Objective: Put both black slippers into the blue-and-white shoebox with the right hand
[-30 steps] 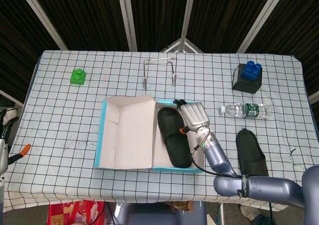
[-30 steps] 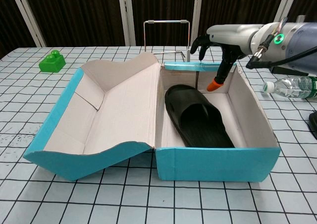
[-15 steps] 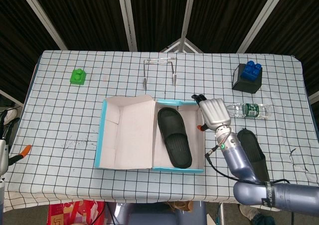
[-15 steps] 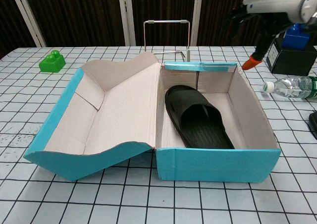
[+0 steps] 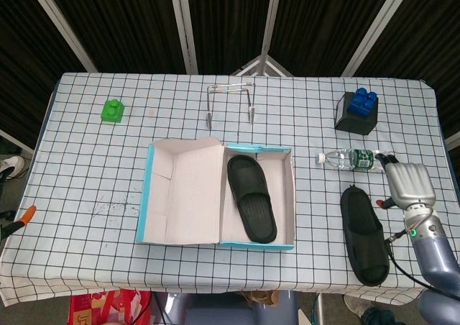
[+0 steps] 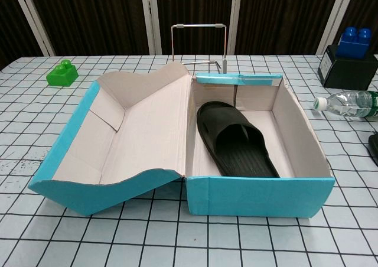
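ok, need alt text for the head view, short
Overhead view of a checked table: an open shoebox holds one black slipper; the second slipper lies on the cloth to its right. The right robot hand, empty, hovers just right of that slipper, near a water bottle.

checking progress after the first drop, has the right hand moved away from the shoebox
Yes. The right hand has gone from over the shoebox rightward, past the water bottle, and now sits beside the second slipper.

Table with white black-grid cloth fills frame center; dark ribbed wall panels with pale metal struts across the top.
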